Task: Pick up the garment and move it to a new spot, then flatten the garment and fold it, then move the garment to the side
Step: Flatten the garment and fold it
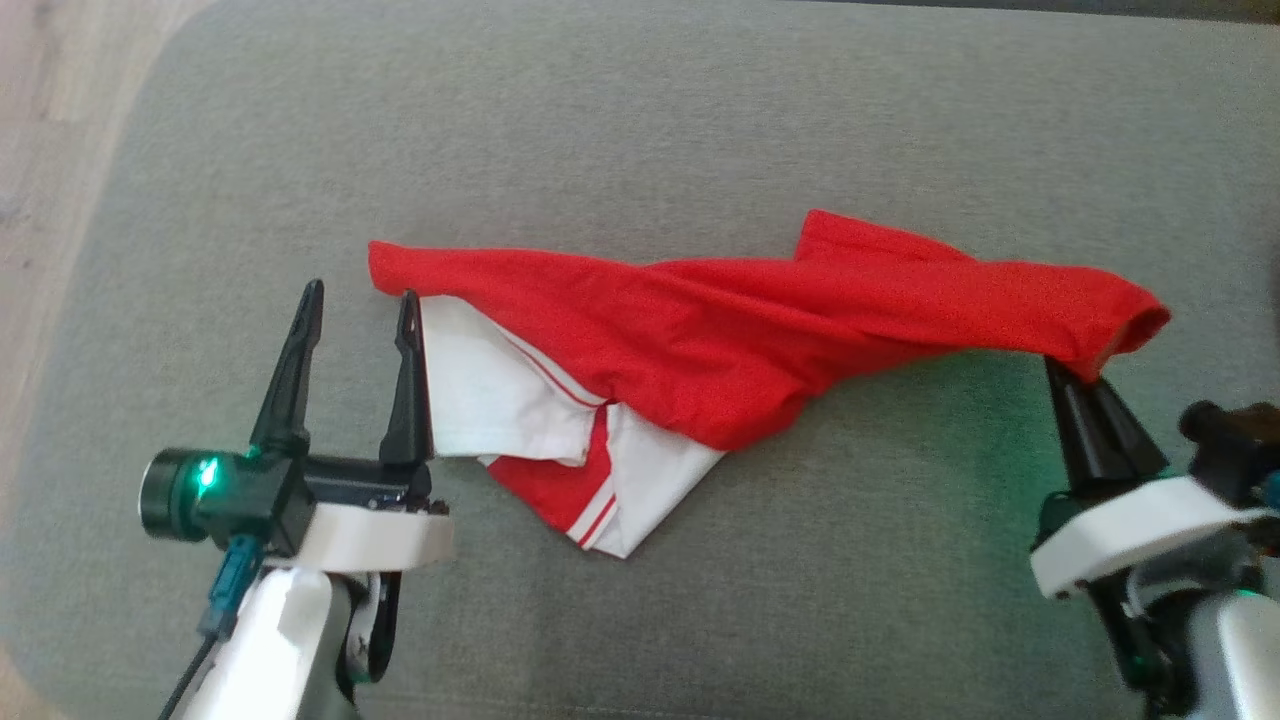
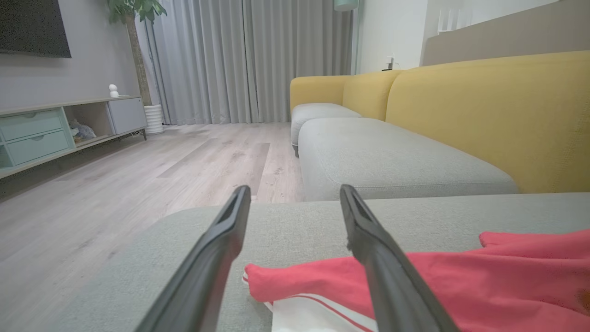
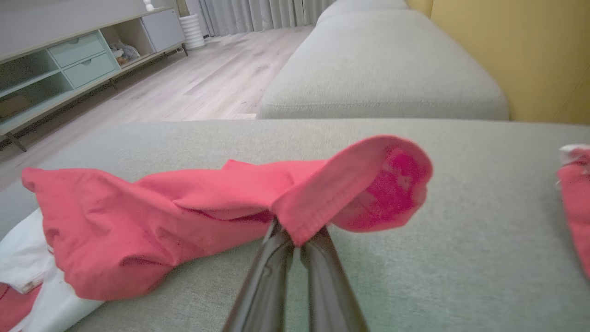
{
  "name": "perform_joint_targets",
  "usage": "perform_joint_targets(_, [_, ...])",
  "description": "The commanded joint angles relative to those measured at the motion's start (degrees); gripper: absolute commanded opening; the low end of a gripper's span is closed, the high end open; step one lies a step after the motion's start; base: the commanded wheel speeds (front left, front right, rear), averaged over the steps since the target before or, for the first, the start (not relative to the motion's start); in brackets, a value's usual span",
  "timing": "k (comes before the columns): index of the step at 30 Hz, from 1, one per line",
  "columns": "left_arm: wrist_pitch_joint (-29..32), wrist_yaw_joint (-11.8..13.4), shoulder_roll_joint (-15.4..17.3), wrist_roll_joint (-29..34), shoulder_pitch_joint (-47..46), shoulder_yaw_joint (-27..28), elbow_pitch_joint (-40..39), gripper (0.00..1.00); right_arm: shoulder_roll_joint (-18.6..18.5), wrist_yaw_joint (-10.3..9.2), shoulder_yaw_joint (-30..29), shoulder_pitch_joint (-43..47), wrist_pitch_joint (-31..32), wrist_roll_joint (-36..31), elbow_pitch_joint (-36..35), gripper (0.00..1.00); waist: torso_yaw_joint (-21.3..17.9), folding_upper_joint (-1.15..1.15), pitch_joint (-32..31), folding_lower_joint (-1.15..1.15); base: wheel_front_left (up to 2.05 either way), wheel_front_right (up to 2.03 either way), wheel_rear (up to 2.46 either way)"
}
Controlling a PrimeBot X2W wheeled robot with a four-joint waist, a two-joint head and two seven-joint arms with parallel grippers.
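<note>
Garment (image 1: 760,330), red with white striped panels: lies twisted lengthwise across grey sofa cushion (image 1: 700,120), right end raised a little off the fabric. Right gripper (image 1: 1072,375): clenched on the red hem at that raised end, cuff folding over the fingertips in the right wrist view. Left gripper (image 1: 362,292): released, fingers spread wide, inner finger just beside the white edge at the garment's left end, outer finger over bare cushion. Beyond, in the wrist views: yellow sofa back (image 2: 484,115), wooden floor (image 2: 138,175), pale green cabinet (image 2: 32,133), grey curtains (image 2: 239,60).
</note>
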Motion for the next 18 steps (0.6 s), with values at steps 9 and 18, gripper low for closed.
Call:
perform_joint_targets(9, [-0.5,-0.1,0.8,0.7,-0.1,2.6,-1.9,1.0,-3.8,-0.04,-0.7,2.4,14.3,-1.2,-26.4,0.0,-3.0,0.0,-0.8,0.0,0.0,0.0,0.0])
perform_joint_targets(18, [-0.5,-0.9,-0.2,0.9,-1.2,1.8,-1.2,1.0,-5.3,-0.04,-1.5,-3.6,17.6,1.5,-24.2,0.0,-1.0,0.0,0.8,0.0,0.0,0.0,0.0])
